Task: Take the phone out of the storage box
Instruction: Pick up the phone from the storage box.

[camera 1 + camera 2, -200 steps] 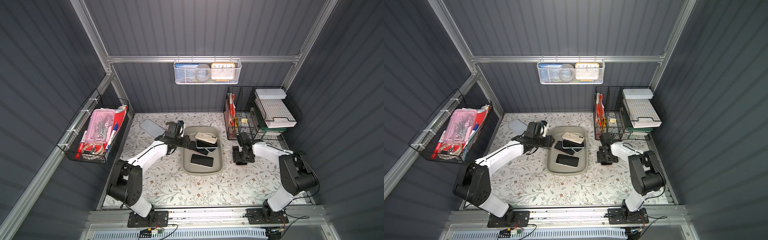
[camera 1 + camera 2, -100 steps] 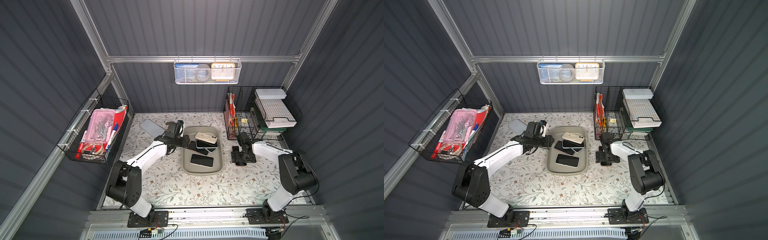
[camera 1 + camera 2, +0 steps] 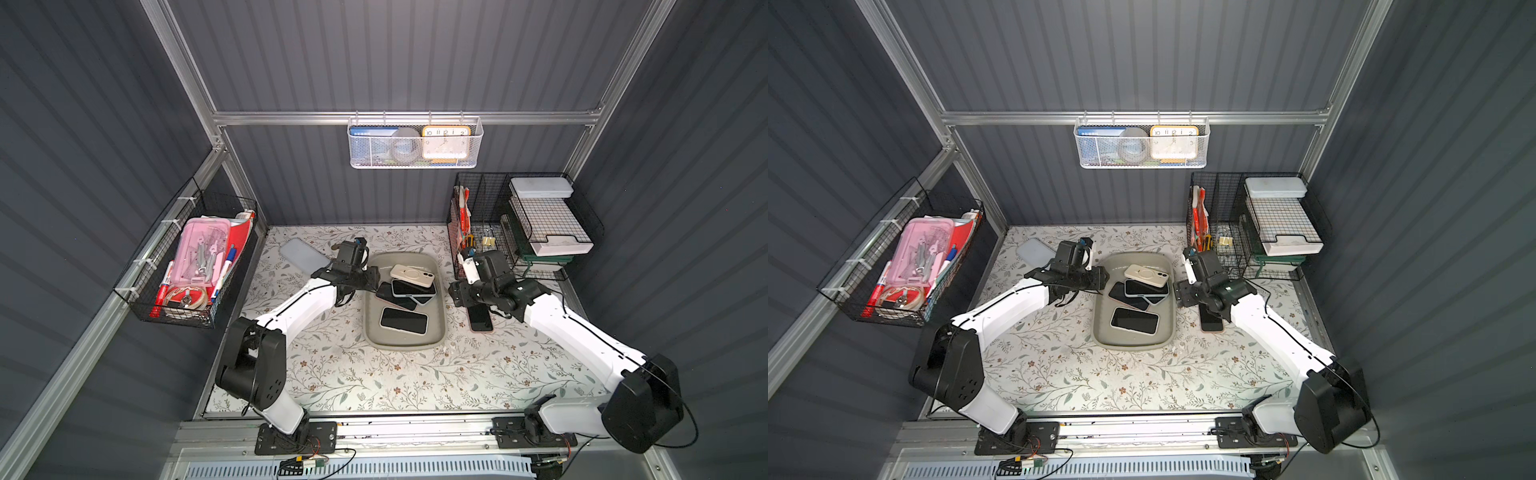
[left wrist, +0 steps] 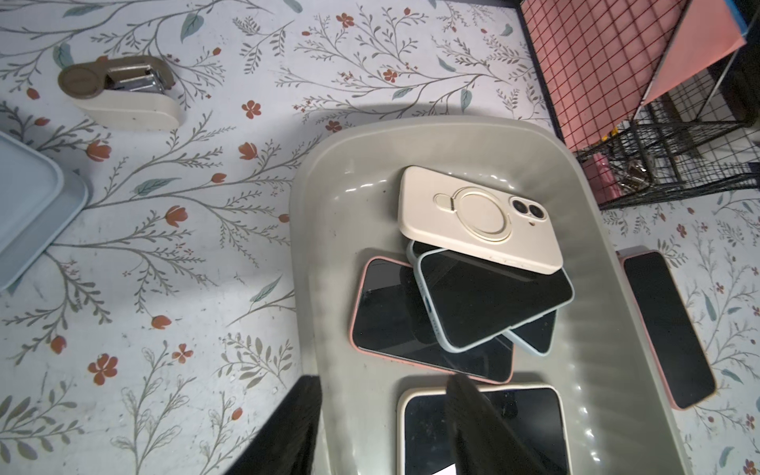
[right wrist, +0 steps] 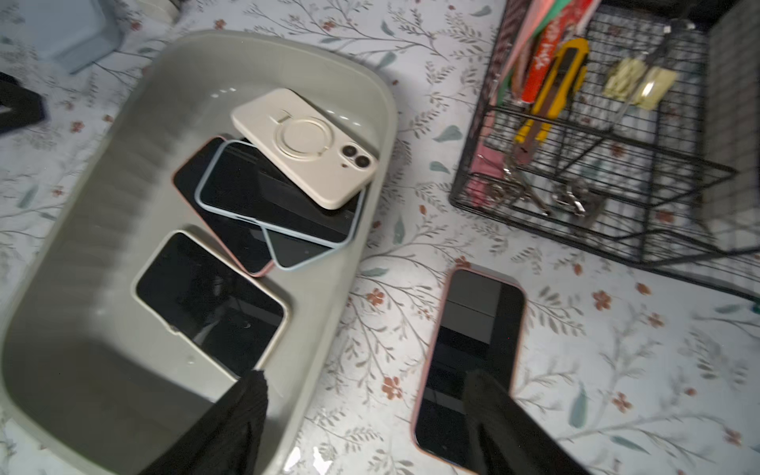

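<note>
The cream phone (image 4: 479, 220) lies face down on a pile (image 4: 485, 296) of three dark-screened phones. They fill the upper half of the box (image 3: 405, 341), which sits at the centre of both top views. The cream phone seems propped at a tilt on the pile, so it is likely the easiest to take. It should handle as a stiff, flat slab, fairly dense, and its matt case ought to give the pads some bite. A pinch across its width, on the long edges of the case, looks best. The glass screens under it are slick and could scratch or slide. A fifth phone (image 3: 404, 321) lies flat, screen up, in the lower half of the box, apparently with no gap beneath for a finger.

The left claw (image 4: 382, 382) stands about half open astride the box's left wall, one finger outside and one inside, pinching nothing that shows. The right claw (image 5: 366, 374) is open and empty, just right of the box, above a pink phone (image 5: 473, 329) lying on the table (image 3: 374, 386). A wire basket (image 3: 478, 232) stands at upper right.
</note>
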`<state>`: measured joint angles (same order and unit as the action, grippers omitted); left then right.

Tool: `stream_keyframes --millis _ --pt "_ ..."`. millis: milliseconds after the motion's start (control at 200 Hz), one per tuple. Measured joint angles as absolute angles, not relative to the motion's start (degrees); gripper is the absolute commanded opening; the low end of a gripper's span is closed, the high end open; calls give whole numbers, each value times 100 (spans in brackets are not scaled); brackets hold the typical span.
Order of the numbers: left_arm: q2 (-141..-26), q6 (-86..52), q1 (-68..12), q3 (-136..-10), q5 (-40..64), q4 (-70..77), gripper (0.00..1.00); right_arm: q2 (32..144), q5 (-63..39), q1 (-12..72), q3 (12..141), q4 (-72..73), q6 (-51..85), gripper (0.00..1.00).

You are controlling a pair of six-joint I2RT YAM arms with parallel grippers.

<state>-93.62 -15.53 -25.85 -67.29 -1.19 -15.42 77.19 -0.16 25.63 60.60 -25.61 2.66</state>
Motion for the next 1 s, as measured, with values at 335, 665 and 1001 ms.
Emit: stream_keyframes --millis 335,665,1001 --pt "-9773 -1638 -2585 -6405 -193 -1461 55 9459 -1039 2827 7625 -2379 -508 72" --pt "-9988 -1684 -2585 -6208 -128 -1376 53 10604 -742 3306 8064 -2294 -1579 56" --pt "-10036 -1769 -2585 -6003 27 -1179 44 10718 526 4110 7091 -760 -2985 55"
